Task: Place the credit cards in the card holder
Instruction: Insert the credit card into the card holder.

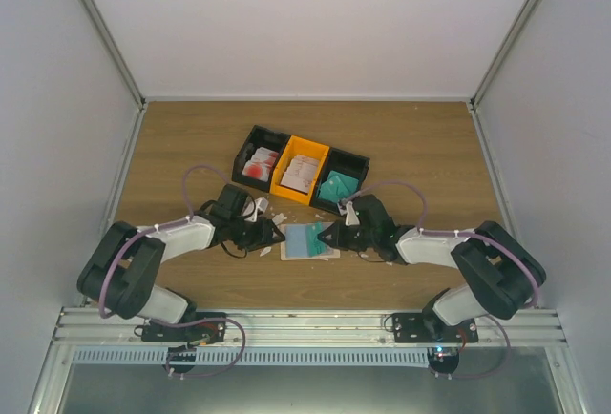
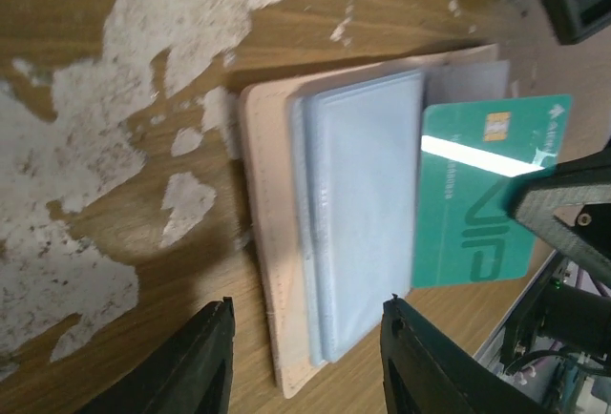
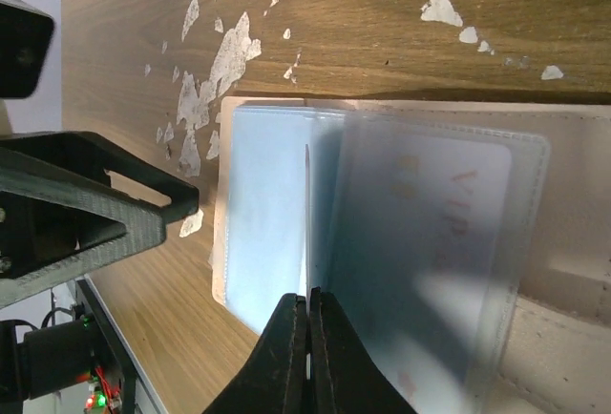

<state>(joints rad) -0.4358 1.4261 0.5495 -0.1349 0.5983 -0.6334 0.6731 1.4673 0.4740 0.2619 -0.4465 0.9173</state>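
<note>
The beige card holder (image 1: pixel 307 256) (image 2: pixel 265 242) (image 3: pixel 573 242) lies open on the wood between both arms, its clear plastic sleeves (image 2: pixel 368 214) (image 3: pixel 420 261) facing up. My right gripper (image 1: pixel 333 235) (image 3: pixel 308 301) is shut on a teal credit card (image 2: pixel 477 204), which I see edge-on (image 3: pixel 306 195) standing among the sleeves. The card's leading edge meets the sleeves; how deep it sits I cannot tell. My left gripper (image 1: pixel 279 235) (image 2: pixel 305 342) is open at the holder's opposite end, one finger on each side of that end, gripping nothing.
Three joined bins stand behind the holder: a black one with red-and-white cards (image 1: pixel 260 161), an orange one with pale cards (image 1: pixel 301 172), a black one with teal cards (image 1: pixel 340 185). White scraps and worn patches (image 2: pixel 115 147) dot the wood. A metal rail (image 1: pixel 305 323) runs along the near edge.
</note>
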